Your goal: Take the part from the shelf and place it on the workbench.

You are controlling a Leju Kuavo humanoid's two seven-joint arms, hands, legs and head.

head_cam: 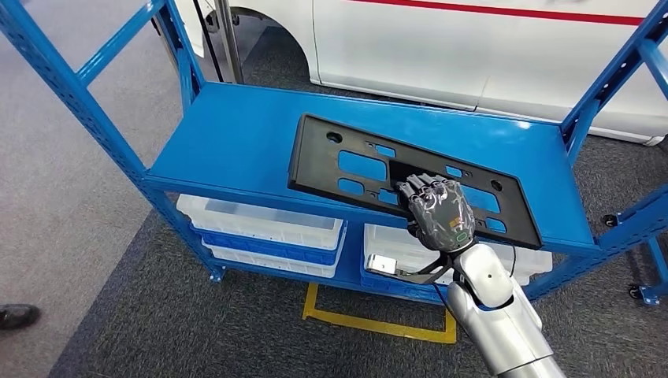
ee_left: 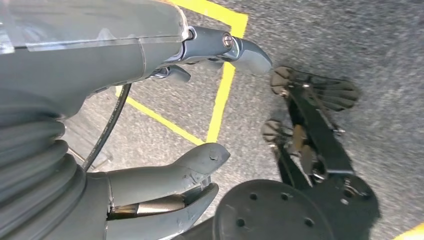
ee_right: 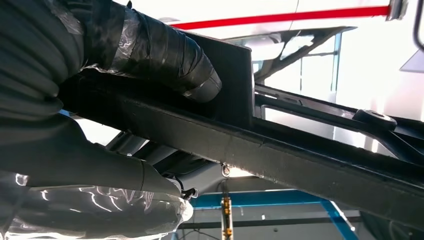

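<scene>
A flat black plastic part (head_cam: pixel 315 169) with several cut-outs is held up above the top deck of a blue shelf (head_cam: pixel 228 134), reaching its front right edge. My right hand (head_cam: pixel 437 211) grips the part at the middle of its near edge. In the right wrist view the taped thumb (ee_right: pixel 160 55) lies over the part (ee_right: pixel 280 150) and the fingers curl beneath it; light shows under that edge. My left hand (ee_left: pixel 90 60) hangs over the carpet, fingers apart, holding nothing.
White bins (head_cam: pixel 260 224) stand on the lower shelf. Blue uprights (head_cam: pixel 79 94) flank the deck on both sides. A white vehicle (head_cam: pixel 473 47) is parked behind the shelf. Yellow tape (head_cam: pixel 378 323) marks the carpet in front. A person's shoe (head_cam: pixel 16 315) is at the far left.
</scene>
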